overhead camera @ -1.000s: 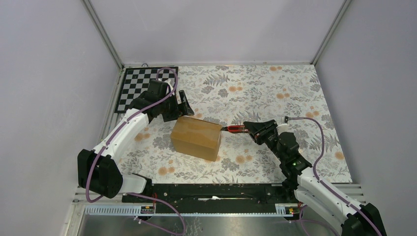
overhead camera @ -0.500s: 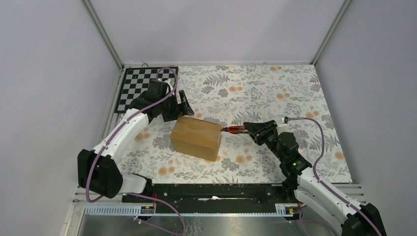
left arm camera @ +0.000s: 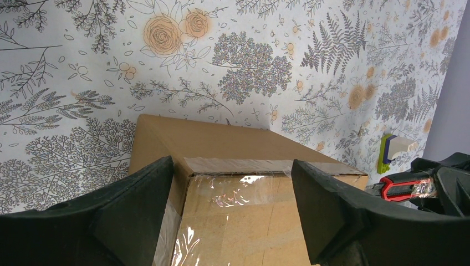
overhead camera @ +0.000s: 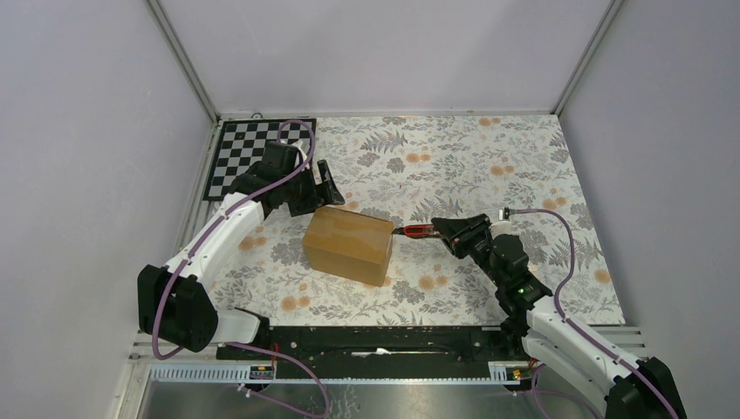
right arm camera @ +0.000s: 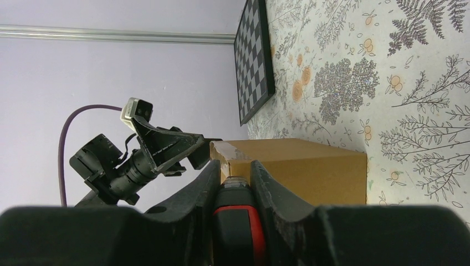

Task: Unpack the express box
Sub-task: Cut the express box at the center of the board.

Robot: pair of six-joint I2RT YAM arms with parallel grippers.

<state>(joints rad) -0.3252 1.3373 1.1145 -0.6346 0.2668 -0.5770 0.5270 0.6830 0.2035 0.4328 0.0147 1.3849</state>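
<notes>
The express box (overhead camera: 347, 244), plain brown cardboard with clear tape along its seams, lies on the floral cloth mid-table. My left gripper (overhead camera: 327, 197) is open at its far left corner. In the left wrist view the two fingers (left arm camera: 119, 219) stand wide apart over the taped top (left arm camera: 238, 213). My right gripper (overhead camera: 443, 229) is shut on a red-handled cutter (overhead camera: 417, 230). The cutter's nose points at the box's right end, at the top edge. From the right wrist, the cutter (right arm camera: 235, 221) sits between the fingers, its tip against the taped corner of the box (right arm camera: 299, 166).
A black-and-white checkerboard (overhead camera: 253, 157) lies flat at the far left corner of the cloth. Grey enclosure walls with metal posts close off the back and both sides. The arm bases and a black rail (overhead camera: 375, 340) run along the near edge.
</notes>
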